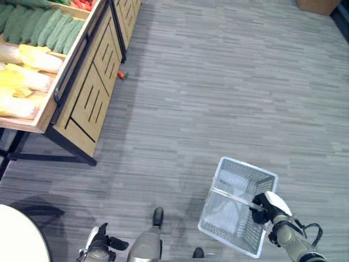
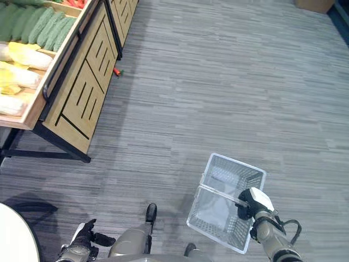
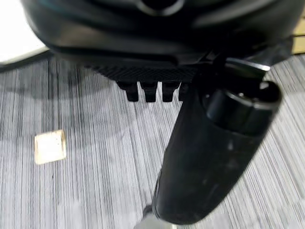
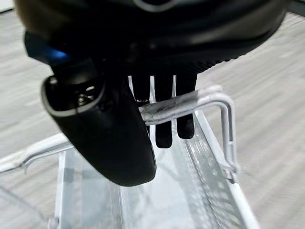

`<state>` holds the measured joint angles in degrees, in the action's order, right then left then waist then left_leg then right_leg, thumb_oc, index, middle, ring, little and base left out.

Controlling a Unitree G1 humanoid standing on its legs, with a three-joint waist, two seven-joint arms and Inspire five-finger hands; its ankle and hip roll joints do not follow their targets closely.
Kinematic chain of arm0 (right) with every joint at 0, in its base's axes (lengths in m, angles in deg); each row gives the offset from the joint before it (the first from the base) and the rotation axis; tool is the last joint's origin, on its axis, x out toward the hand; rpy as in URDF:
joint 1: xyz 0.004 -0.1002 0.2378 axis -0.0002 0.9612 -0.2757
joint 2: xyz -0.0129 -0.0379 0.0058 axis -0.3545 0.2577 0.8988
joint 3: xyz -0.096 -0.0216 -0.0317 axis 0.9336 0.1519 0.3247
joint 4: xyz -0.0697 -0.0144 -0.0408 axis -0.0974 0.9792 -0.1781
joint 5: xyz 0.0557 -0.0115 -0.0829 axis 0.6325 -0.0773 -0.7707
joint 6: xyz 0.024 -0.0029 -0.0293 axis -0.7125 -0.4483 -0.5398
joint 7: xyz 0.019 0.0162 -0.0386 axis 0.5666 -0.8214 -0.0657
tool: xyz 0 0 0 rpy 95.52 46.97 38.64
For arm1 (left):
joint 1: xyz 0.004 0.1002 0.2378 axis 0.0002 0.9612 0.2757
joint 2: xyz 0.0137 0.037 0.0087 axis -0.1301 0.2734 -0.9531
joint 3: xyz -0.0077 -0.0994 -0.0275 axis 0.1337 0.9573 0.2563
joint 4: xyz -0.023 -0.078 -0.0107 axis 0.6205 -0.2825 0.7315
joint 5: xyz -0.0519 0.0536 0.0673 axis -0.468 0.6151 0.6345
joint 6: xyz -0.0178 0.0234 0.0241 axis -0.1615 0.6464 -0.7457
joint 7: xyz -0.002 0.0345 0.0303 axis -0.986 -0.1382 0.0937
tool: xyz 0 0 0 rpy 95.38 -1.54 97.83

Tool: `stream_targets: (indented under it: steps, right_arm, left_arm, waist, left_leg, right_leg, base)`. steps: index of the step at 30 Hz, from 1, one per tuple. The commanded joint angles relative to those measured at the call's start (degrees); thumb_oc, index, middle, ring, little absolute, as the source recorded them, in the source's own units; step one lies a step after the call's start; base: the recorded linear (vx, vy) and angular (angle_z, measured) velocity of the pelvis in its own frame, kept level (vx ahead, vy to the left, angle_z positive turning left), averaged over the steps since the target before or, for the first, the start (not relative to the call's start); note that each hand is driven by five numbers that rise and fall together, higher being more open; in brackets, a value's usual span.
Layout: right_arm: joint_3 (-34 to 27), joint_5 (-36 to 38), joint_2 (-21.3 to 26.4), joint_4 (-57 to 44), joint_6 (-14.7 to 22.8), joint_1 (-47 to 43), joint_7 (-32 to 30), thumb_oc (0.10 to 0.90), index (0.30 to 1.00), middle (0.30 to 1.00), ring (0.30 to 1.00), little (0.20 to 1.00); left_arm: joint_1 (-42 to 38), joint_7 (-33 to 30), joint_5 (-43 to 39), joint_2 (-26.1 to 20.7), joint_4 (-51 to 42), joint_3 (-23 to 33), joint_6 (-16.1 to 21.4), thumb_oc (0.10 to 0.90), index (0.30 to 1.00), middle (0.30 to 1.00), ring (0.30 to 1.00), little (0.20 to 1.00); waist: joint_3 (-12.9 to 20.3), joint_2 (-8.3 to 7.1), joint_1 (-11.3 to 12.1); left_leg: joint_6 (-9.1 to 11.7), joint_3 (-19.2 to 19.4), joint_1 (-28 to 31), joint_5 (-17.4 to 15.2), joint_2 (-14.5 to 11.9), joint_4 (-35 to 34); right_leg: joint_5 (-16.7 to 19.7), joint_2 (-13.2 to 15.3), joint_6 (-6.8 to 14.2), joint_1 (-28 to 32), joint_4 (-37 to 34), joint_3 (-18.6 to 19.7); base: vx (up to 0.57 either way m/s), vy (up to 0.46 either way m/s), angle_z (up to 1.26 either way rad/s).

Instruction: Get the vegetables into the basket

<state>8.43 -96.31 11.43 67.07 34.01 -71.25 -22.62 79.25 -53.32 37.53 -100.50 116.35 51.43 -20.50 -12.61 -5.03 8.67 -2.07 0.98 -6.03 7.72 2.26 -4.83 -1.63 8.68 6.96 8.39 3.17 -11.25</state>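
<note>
- Right hand point(image 1: 268, 207): fingers hooked over the basket point(image 1: 238, 204) handle point(image 4: 183, 105), thumb beneath; basket hangs empty at the robot's right side.
- Left hand point(image 1: 101, 244): low at the left side, fingers spread open, holding nothing.
- Vegetables point(image 1: 30, 60): in the stand point(image 1: 90, 93), well apart, ahead and to the left of both hands.
- Long pale and green pieces lie with their long axis across the tray.
- Judgement: left hand is nearer the stand; the robot must close in before any pick.
- Small red bit point(image 1: 121, 75) on the floor by the stand.
</note>
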Motion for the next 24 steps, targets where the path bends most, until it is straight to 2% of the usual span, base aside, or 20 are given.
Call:
stream_targets:
  steps: [1, 2, 4, 5, 7, 8, 9, 10, 11, 12, 14, 15, 18, 21, 24]
  right_arm:
    - [-2.25, 0.15, 4.71, -4.03, 0.22, -1.72, -2.90, 0.400, 0.300, 0.300, 0.300, 0.300]
    - [-1.97, 0.12, 4.55, -4.67, 0.31, -2.34, -2.88, 0.400, 0.300, 0.300, 0.300, 0.300]
    - [-1.86, 0.06, 4.53, -5.07, 0.39, -2.43, -2.91, 0.400, 0.300, 0.300, 0.300, 0.300]
    - [-1.63, -0.13, 4.68, -4.77, 0.32, -2.99, -2.88, 0.400, 0.300, 0.300, 0.300, 0.300]
    - [-1.53, -0.31, 4.79, -6.20, 0.28, -3.02, -2.57, 0.400, 0.300, 0.300, 0.300, 0.300]
    - [-1.65, 0.00, 4.95, -5.94, 0.28, -3.28, -2.69, 0.400, 0.300, 0.300, 0.300, 0.300]
    - [-1.63, 0.00, 4.96, -5.93, 0.28, -3.29, -2.70, 0.400, 0.300, 0.300, 0.300, 0.300]
    - [-1.66, 0.26, 4.98, -5.81, 0.25, -3.54, -2.95, 0.400, 0.300, 0.300, 0.300, 0.300]
    - [-1.55, 0.47, 4.80, -6.27, 0.06, -4.04, -3.40, 0.400, 0.300, 0.300, 0.300, 0.300]
    - [-1.53, 0.46, 4.81, -6.28, 0.05, -4.04, -3.40, 0.400, 0.300, 0.300, 0.300, 0.300]
    - [-1.57, 0.22, 4.61, -6.56, 0.05, -3.66, -3.32, 0.400, 0.300, 0.300, 0.300, 0.300]
    - [-1.78, -0.16, 4.64, -7.59, -0.08, -2.42, -2.90, 0.400, 0.300, 0.300, 0.300, 0.300]
    - [-1.13, -0.20, 4.53, -6.84, 0.05, -2.53, -2.85, 0.400, 0.300, 0.300, 0.300, 0.300]
    - [-0.87, 0.44, 5.13, -6.56, 0.47, -2.30, -2.59, 0.400, 0.300, 0.300, 0.300, 0.300]
    - [-1.01, 1.18, 6.07, -6.33, 0.67, -2.36, -2.99, 0.400, 0.300, 0.300, 0.300, 0.300]
  left_arm:
    - [3.10, -0.03, 1.06, -1.00, 0.53, -1.37, 0.21, 0.900, 1.000, 1.000, 1.000, 1.000]
    - [2.75, 0.05, 1.31, -1.63, -0.29, -1.92, 0.21, 0.900, 1.000, 1.000, 1.000, 1.000]
    - [2.58, 0.09, 1.32, -1.81, -0.62, -2.24, 0.25, 0.900, 1.000, 1.000, 1.000, 1.000]
    - [2.09, 0.23, 1.27, -2.26, -0.56, -2.46, 0.14, 0.900, 1.000, 1.000, 1.000, 1.000]
    - [1.92, 0.15, 1.19, -2.39, -0.34, -2.27, 0.01, 0.900, 1.000, 1.000, 1.000, 1.000]
    - [1.46, 0.23, 1.00, -2.33, 0.16, -2.26, 0.02, 0.900, 1.000, 1.000, 1.000, 1.000]
    - [1.46, 0.23, 1.00, -2.32, 0.18, -2.25, 0.03, 0.900, 1.000, 1.000, 1.000, 1.000]
    - [1.26, 0.20, 1.02, -2.24, 0.50, -2.42, 0.02, 0.900, 1.000, 1.000, 1.000, 1.000]
    - [0.49, 0.20, 1.22, -2.17, 1.05, -2.55, 0.02, 0.900, 1.000, 1.000, 1.000, 1.000]
    - [0.49, 0.19, 1.22, -2.14, 1.08, -2.55, 0.03, 0.900, 1.000, 1.000, 1.000, 1.000]
    - [0.15, 0.13, 1.58, -1.95, 2.52, -2.08, 0.06, 0.900, 1.000, 1.000, 1.000, 1.000]
    - [0.92, 0.40, 1.46, -1.55, 2.88, -1.33, -0.08, 0.900, 1.000, 1.000, 1.000, 1.000]
    - [1.66, 0.16, 1.55, -1.04, 3.36, -1.18, -0.30, 0.900, 1.000, 1.000, 1.000, 1.000]
    - [2.61, 0.40, 1.79, -0.14, 4.01, -1.48, -0.46, 0.900, 1.000, 1.000, 1.000, 1.000]
    - [2.11, 0.47, 1.73, 0.59, 3.60, -2.38, -0.62, 0.900, 1.000, 1.000, 1.000, 1.000]
  waist:
    - [3.64, -1.20, 0.41]
    - [2.66, -0.49, -0.31]
    - [2.06, 0.06, -0.58]
    - [0.99, 1.29, -1.60]
    - [0.66, 1.59, -2.24]
    - [0.20, 1.54, -3.11]
    - [0.03, 1.65, -3.28]
    - [-0.15, 1.34, -3.55]
    - [-0.80, 1.07, -4.94]
    - [-0.92, 1.26, -5.00]
    - [-0.64, 0.78, -5.88]
    - [0.22, 0.44, -5.54]
    - [1.15, 0.31, -5.09]
    - [2.45, 1.18, -5.20]
    - [2.82, 1.81, -5.56]
  left_leg:
    - [2.00, -0.21, -4.32, -3.36, -2.20, 6.28]
    - [0.74, -1.06, -2.75, -4.42, -1.81, 6.81]
    - [0.35, -1.65, -1.96, -4.73, -1.79, 6.86]
    - [0.00, -2.69, 0.49, -5.38, -2.10, 6.12]
    - [0.11, -3.05, 1.84, -5.68, -2.24, 5.46]
    - [0.83, -4.17, 3.94, -6.69, -2.21, 5.26]
    - [0.88, -4.36, 4.20, -6.81, -2.30, 5.23]
    - [1.27, -4.87, 4.74, -7.31, -2.19, 5.31]
    - [2.55, -6.65, 6.86, -9.06, -2.69, 5.25]
    - [2.59, -6.73, 7.10, -9.21, -2.90, 5.23]
    - [3.62, -8.18, 8.95, -11.02, -3.80, 5.57]
    - [4.43, -9.10, 10.28, -12.06, -4.79, 6.04]
    - [5.11, -9.76, 11.15, -12.28, -6.36, 6.58]
    - [6.47, -11.41, 11.34, -9.90, -9.30, 6.54]
    - [7.69, -11.77, 10.36, -7.03, -11.28, 7.17]
  right_leg:
    - [8.28, 2.33, 4.49, -7.01, 9.47, 3.50]
    - [12.05, 1.87, 4.41, -10.22, 17.47, 4.95]
    - [12.62, 1.46, 4.25, -11.77, 20.48, 5.37]
    - [11.95, 1.06, 3.35, -16.23, 23.36, 4.77]
    - [11.04, 1.08, 2.86, -17.98, 22.24, 4.05]
    - [9.94, 1.68, 2.50, -19.74, 16.17, 2.89]
    - [9.83, 1.62, 2.47, -19.35, 16.06, 2.65]
    - [10.04, 2.02, 2.67, -20.02, 12.67, 2.69]
    - [11.88, 2.72, 3.76, -21.76, 3.32, 4.16]
    - [11.93, 2.53, 3.74, -21.35, 3.03, 3.98]
    - [14.20, 3.12, 4.79, -22.94, -1.25, 6.63]
    - [13.26, 2.59, 4.77, -21.74, -1.02, 6.29]
    - [12.44, 1.22, 3.77, -20.73, -0.31, 4.94]
    - [9.94, -1.49, 2.01, -19.79, 0.78, 3.18]
    - [8.13, -2.38, 0.94, -19.16, 1.34, 0.90]
  base:
    - [0.10, 0.210, -0.03]
    - [0.14, 0.254, -0.08]
    - [0.13, 0.154, 0.05]
    - [0.20, 0.102, 0.31]
    - [0.24, 0.022, 0.22]
    - [0.19, -0.074, 0.13]
    - [0.27, -0.121, 0.21]
    - [0.30, -0.207, 0.41]
    - [0.30, -0.206, 0.39]
    - [0.34, -0.226, 0.46]
    - [0.36, -0.227, 0.51]
    - [0.34, -0.227, 0.54]
    - [0.27, -0.263, 0.46]
    - [0.23, -0.277, 0.29]
    - [0.17, -0.243, 0.29]
